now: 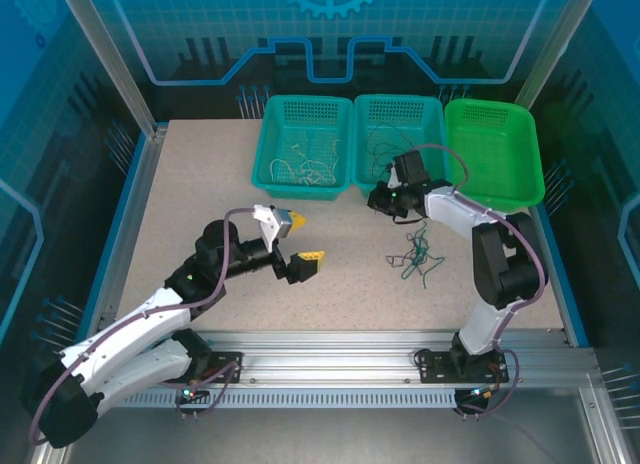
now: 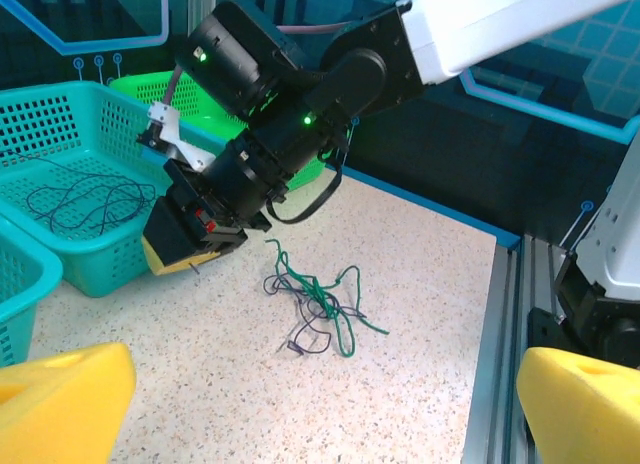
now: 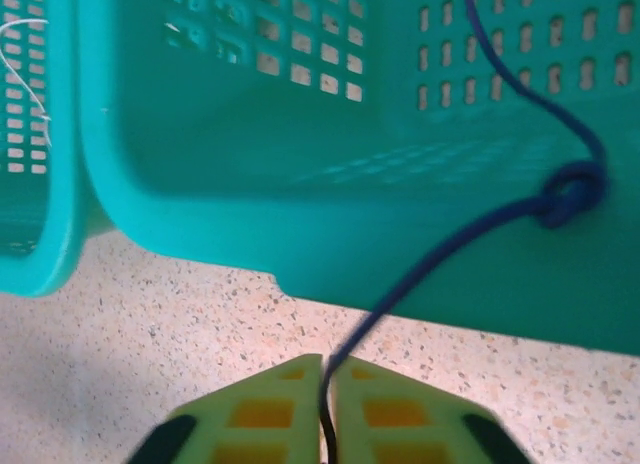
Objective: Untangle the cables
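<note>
A small tangle of cables (image 1: 415, 254), green and dark purple wires, lies on the speckled table; in the left wrist view the tangle (image 2: 320, 299) sits between and beyond my wide-apart yellow fingers (image 2: 60, 399). My left gripper (image 1: 303, 239) is open and empty, left of the tangle. My right gripper (image 1: 378, 199) hovers at the front of the middle teal basket (image 1: 400, 134). Its pads (image 3: 270, 414) are shut on a thin dark purple wire (image 3: 450, 249) that rises to a knot (image 3: 570, 194) against the basket wall (image 3: 250, 134). The right gripper (image 2: 190, 244) stands up-left of the tangle, apart from it.
Three baskets line the back: a left teal basket (image 1: 305, 144) with whitish wires, the middle teal basket holding dark wires (image 2: 85, 199), and a green basket (image 1: 495, 149) on the right. A metal rail (image 1: 350, 349) runs along the near edge.
</note>
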Controlling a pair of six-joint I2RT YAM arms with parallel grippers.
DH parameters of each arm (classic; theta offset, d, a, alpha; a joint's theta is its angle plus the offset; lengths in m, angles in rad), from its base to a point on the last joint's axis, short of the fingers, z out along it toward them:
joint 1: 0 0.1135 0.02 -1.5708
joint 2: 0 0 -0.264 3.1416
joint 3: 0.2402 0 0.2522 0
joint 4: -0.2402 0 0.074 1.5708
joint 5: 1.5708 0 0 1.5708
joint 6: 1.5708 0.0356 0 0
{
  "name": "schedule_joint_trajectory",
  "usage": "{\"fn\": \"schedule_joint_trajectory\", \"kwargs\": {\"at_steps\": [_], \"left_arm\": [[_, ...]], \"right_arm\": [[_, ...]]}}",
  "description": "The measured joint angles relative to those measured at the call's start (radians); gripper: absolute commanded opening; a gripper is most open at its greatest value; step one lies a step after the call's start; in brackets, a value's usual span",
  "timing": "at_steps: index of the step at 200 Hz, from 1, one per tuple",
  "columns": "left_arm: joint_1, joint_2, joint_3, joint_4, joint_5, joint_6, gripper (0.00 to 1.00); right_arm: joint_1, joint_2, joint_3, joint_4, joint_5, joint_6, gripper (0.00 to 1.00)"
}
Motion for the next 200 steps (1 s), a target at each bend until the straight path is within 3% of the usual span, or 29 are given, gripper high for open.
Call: {"fn": "schedule_joint_trajectory", "kwargs": {"at_steps": [51, 88, 102, 119, 128, 163, 200], "left_arm": [[-0.043, 0.046, 0.002, -0.061, 0.012, 0.060, 0.99], [-0.131, 0.132, 0.041, -0.126, -0.015, 0.111, 0.99], [-0.172, 0.164, 0.067, -0.145, -0.040, 0.132, 0.99], [-0.220, 0.192, 0.085, -0.151, -0.070, 0.151, 0.99], [-0.242, 0.200, 0.087, -0.151, -0.080, 0.155, 0.99], [-0.274, 0.213, 0.087, -0.142, -0.099, 0.155, 0.99], [-0.275, 0.269, 0.090, -0.095, -0.107, 0.161, 0.99]], "right_arm": [[0.001, -0.175, 0.010, -0.019, 0.045, -0.022, 0.00], [-0.007, -0.091, 0.264, -0.077, 0.128, -0.069, 0.03], [-0.016, 0.009, 0.399, -0.100, 0.166, -0.091, 0.23], [-0.032, 0.154, 0.578, -0.169, 0.204, -0.113, 0.68], [-0.039, 0.222, 0.657, -0.211, 0.230, -0.118, 0.79], [-0.068, 0.230, 0.628, -0.304, 0.285, -0.130, 0.83], [-0.121, -0.106, 0.301, -0.276, 0.300, -0.127, 0.83]]}}
